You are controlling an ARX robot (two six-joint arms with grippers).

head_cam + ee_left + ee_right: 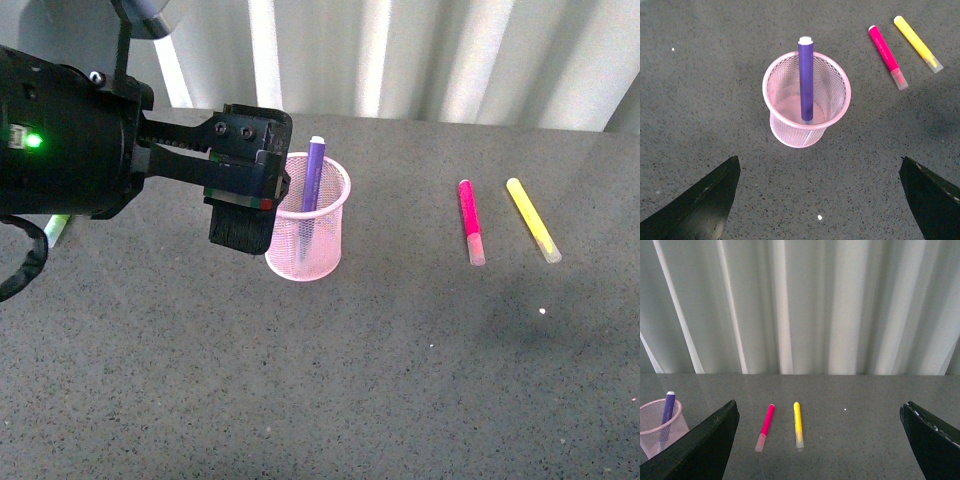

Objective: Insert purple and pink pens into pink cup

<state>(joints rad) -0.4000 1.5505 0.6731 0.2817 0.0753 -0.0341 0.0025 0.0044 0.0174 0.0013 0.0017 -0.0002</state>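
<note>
The pink cup (322, 250) stands upright on the grey table with the purple pen (314, 172) standing in it, leaning on the rim. The pink pen (470, 220) lies flat to the cup's right. My left gripper (248, 192) is open and empty, hovering just left of the cup. In the left wrist view the cup (790, 136), purple pen (806, 75) and pink pen (887, 56) lie beyond the open left gripper (820, 200). My right gripper (820, 440) is open and empty, out of the front view; its camera shows the cup (651, 432), purple pen (667, 410) and pink pen (766, 426).
A yellow marker (532, 220) lies just right of the pink pen; it also shows in the left wrist view (918, 43) and the right wrist view (797, 424). A lime-green marker (57, 228) peeks out behind my left arm. Pale curtains (800, 305) hang behind the table.
</note>
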